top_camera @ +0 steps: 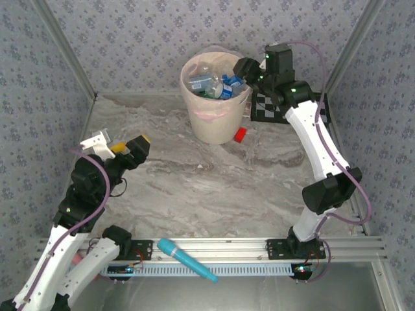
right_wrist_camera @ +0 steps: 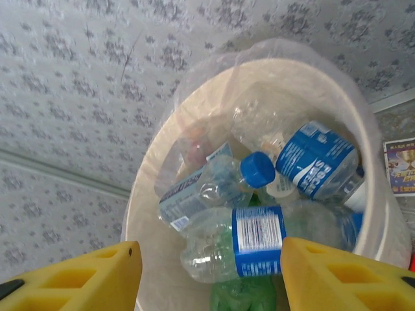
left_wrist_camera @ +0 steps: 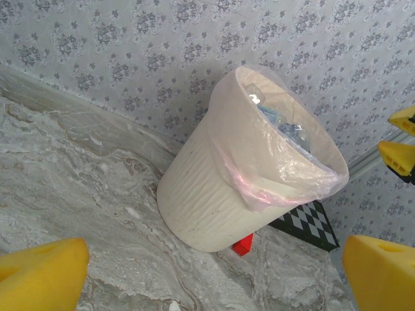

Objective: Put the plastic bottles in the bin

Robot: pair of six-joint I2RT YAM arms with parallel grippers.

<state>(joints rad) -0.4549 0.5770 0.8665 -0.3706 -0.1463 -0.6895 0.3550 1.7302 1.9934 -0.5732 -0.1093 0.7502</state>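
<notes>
upright at the far middle of the marble-patterned surface: the bin, round and pale peach, with a thin clear liner folded over its rim. inside it, a loose heap of plastic bottles, mostly clear with blue labels and caps.

right pincer above the open mouth of the bin, over its far-right rim in the top view. yellow fingers well apart, clamped on nothing. just beneath the gap, lying crosswise on top of the heap, a clear bottle with a blue label; cannot tell whether one end of it touches the finger on the right of the wrist view. under it, partly hidden, a green bottle. further into the bin, a clear bottle with a blue cap lying tilted, and beside that another blue-labelled bottle leaning near the bin's wall.

left pincer raised over the left side of the surface, well apart from the bin and aimed toward it. fingers spread wide, nothing between them.

just beside the bin's base on its right, a small red block. beyond that, near the far right corner, a black-and-white checkered board lying flat. on the metal rail at the near edge, between the two arm bases, a blue wand lying slanted.
</notes>
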